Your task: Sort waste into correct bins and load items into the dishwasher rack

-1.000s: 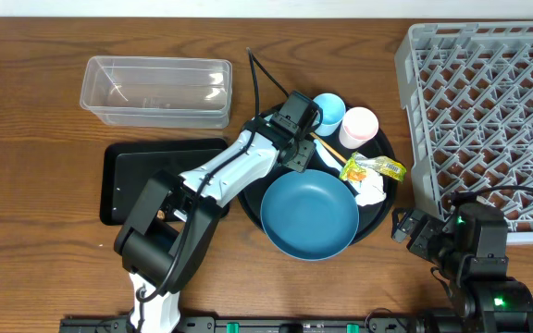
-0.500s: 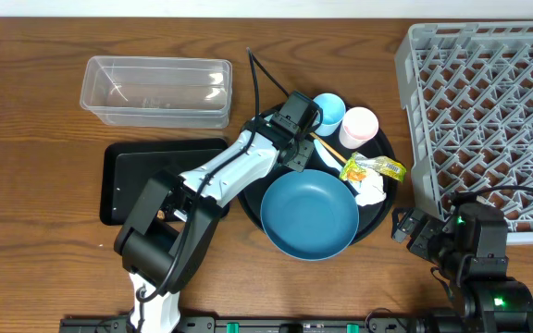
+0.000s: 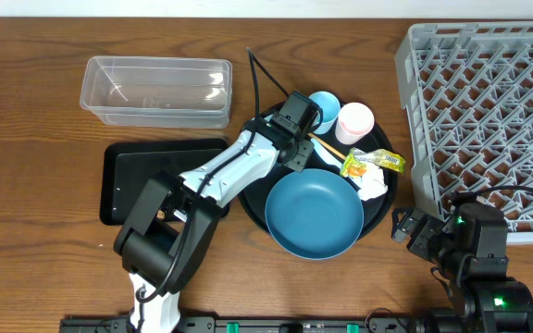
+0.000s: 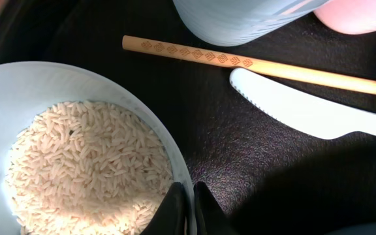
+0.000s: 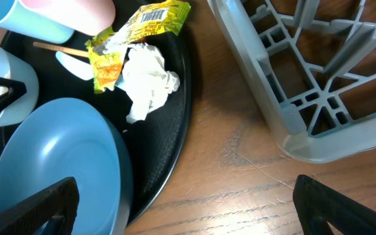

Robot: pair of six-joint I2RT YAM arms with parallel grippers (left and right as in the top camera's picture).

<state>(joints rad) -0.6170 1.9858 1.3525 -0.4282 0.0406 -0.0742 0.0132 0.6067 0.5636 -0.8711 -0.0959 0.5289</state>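
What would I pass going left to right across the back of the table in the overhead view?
clear tub → light-blue cup → pink cup → dishwasher rack

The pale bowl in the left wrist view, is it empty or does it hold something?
Not empty: the pale bowl holds white rice grains, heaped across its bottom.

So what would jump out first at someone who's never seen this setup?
The big grey rack at the far right dominates, followed by the blue plate on the round black tray in the middle. Up close, the left gripper pinches the rim of a bowl full of rice.
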